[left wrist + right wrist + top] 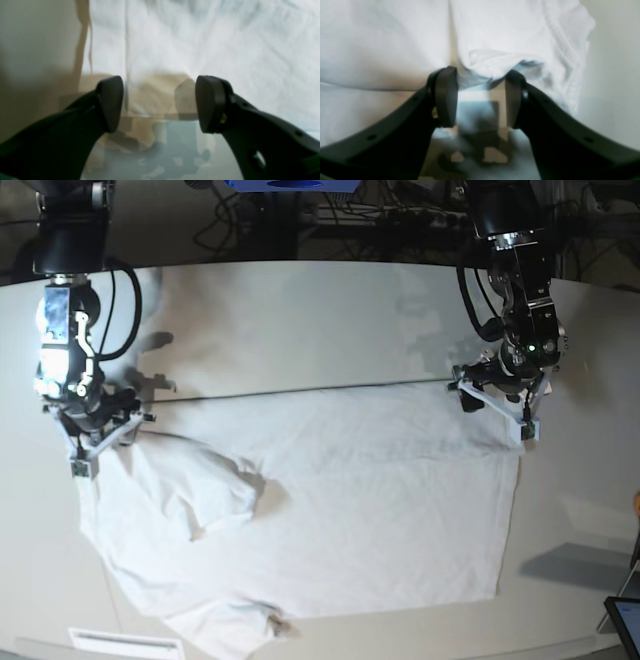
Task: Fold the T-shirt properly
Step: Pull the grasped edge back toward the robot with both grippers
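Observation:
The white T-shirt (350, 500) lies spread on the off-white table (300, 320), wrinkled, with a sleeve bunched at the left and another at the bottom edge. My left gripper (495, 412) is above the shirt's upper right corner. In the left wrist view its jaws (160, 100) stand wide apart over the shirt's edge (200, 45), with nothing pinched. My right gripper (100, 442) is at the shirt's upper left corner. Its jaws (481, 97) are apart too, and a raised fold of the hemmed fabric (495, 62) lies between the fingertips.
Cables and dark equipment run along the back of the table. A tablet corner (625, 620) shows at the bottom right and a white strip (125, 643) at the front left edge. Bare table lies beyond the shirt's top edge.

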`<state>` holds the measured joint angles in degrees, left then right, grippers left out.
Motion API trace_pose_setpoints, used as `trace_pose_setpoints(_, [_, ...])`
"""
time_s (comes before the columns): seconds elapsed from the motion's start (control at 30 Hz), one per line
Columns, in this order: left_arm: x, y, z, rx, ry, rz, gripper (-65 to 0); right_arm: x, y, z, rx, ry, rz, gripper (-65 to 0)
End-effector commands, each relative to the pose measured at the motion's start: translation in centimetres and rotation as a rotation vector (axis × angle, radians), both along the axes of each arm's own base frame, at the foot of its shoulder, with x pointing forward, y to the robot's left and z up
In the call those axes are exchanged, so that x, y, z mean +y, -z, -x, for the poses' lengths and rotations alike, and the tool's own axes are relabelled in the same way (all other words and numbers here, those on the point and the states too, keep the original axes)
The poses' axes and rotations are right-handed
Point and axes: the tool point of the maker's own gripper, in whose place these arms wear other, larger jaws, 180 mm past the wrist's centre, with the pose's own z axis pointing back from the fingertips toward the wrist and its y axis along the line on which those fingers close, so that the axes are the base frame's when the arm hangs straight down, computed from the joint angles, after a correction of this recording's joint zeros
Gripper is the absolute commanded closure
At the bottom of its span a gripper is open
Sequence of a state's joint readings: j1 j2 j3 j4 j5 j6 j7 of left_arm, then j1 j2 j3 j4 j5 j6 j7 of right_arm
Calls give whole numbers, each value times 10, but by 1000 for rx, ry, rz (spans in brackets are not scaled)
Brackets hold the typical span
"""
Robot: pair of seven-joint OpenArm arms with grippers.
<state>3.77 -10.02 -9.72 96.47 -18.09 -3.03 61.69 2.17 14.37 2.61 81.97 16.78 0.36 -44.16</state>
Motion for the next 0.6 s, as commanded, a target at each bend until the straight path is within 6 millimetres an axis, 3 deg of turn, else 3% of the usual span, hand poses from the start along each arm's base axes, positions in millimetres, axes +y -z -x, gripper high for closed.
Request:
trace_pose_setpoints(0.0, [5, -10, -7, -38, 2, -16, -428, -6, 10, 15, 74, 6, 14, -293])
trace_pose_setpoints(0.2, [12, -4, 5, -7, 4, -36, -428, -6, 17, 25, 96, 6, 15, -292])
trace_pose_setpoints(0.4, [22, 4, 15, 23, -8, -48, -428, -3, 9, 26, 70, -7, 21, -292])
trace_pose_setpoints(0.57, [23, -16, 6, -44, 6, -73, -428, 0, -5, 22, 36, -17, 26, -292])
